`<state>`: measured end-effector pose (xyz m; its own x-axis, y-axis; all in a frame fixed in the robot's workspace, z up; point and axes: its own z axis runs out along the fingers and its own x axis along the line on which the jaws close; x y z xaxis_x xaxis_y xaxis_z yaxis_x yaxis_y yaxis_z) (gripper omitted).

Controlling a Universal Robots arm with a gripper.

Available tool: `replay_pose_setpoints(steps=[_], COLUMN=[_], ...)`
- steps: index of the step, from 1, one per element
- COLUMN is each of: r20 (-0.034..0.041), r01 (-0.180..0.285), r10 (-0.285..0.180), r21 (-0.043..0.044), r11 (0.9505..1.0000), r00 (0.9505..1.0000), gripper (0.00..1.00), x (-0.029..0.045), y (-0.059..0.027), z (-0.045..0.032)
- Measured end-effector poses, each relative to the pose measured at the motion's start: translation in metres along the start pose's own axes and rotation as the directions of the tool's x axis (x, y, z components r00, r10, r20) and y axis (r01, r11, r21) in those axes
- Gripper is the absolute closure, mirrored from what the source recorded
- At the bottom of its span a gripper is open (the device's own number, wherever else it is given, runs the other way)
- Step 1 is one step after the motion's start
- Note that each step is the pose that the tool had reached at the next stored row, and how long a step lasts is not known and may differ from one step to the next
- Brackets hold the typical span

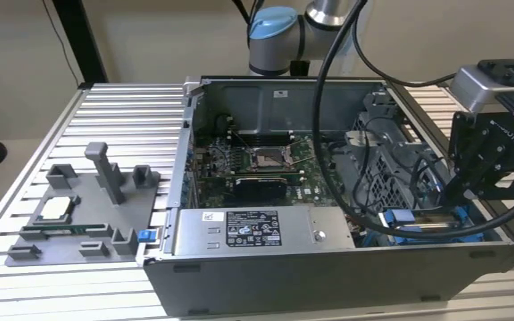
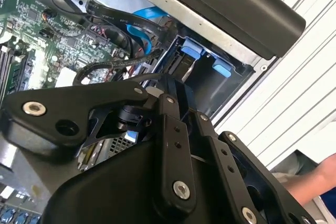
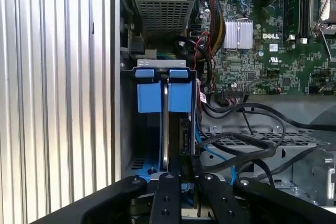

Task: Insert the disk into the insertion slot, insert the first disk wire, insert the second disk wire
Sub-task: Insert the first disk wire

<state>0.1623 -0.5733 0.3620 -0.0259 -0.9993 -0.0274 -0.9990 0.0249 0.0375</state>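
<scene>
The first step looks done. At the exterior view's right, in the near corner of the open computer case (image 1: 328,274), the disk (image 3: 165,129) stands on edge in the insertion slot (image 3: 160,63). Its thin silver side runs between the two blue pieces of its frame. Exactly how deep it sits I cannot say. The two wire steps look undone to me. In the first wrist view a bundle of black cables (image 3: 247,140) and a thin blue cable (image 3: 207,150) lie loose just beside the bay, on the motherboard (image 3: 262,51) side, and none can be seen plugged into the disk. The gripper (image 3: 181,170) hangs right over the slot, its fingers (image 3: 167,184) drawn narrow and, as far as I can judge, shut beside the end of the disk nearest them, not on it. The disk sits in the bay on its own, not held by the fingertips.
</scene>
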Motion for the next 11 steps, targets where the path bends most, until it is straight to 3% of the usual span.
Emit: replay_pose_setpoints(steps=[5,11], r20=[0.0059,0.0061], r01=[0.0,0.0], r10=[0.0,0.0], r21=[-0.0002,-0.0001], r11=[1.0,1.0], r00=[1.0,1.0], gripper=[1.0,1.0], x=[0.0001,-0.0007], y=[-0.0004,-0.0021], z=[0.0046,0.0116])
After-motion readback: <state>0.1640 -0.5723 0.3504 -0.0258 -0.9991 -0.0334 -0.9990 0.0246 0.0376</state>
